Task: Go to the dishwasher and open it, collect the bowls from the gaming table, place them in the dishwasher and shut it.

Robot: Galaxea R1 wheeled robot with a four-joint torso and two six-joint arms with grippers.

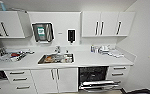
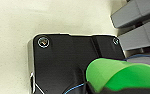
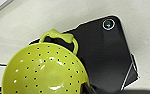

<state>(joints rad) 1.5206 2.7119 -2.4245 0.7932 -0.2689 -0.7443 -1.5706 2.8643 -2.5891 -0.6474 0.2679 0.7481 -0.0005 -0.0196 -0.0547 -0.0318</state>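
1. Left gripper: its fingers cannot be made out in the left wrist view, so whether they are apart or together cannot be told. A bright green bowl (image 2: 121,75) sits close against the camera there, in front of the robot's dark plate, above a pale floor.
2. Right gripper: its fingers likewise cannot be made out in the right wrist view, so their state cannot be told. A yellow-green bowl (image 3: 44,71) pierced with small holes, with a loop handle on its rim, sits close against the camera in front of the dark plate.
3. Dishwasher (image 1: 94,77): set under the white worktop (image 1: 91,60), to the right of the sink cabinet doors (image 1: 57,80). Its steel door is lowered part-way, and the dark interior shows above it.
4. Sink (image 1: 56,59): sunk into the worktop left of the dishwasher, with items lying in it and a tap behind.
5. Dish rack (image 1: 8,55): on the worktop at far left, holding crockery and something red.
6. Wall cabinets (image 1: 107,24): white doors with dark bar handles, above the worktop.
7. Paper towel dispenser (image 1: 43,32) and dark soap dispenser (image 1: 71,35): fixed to the wall above the sink.
8. Small items (image 1: 104,50): grouped on the worktop at right, too blurred to name.
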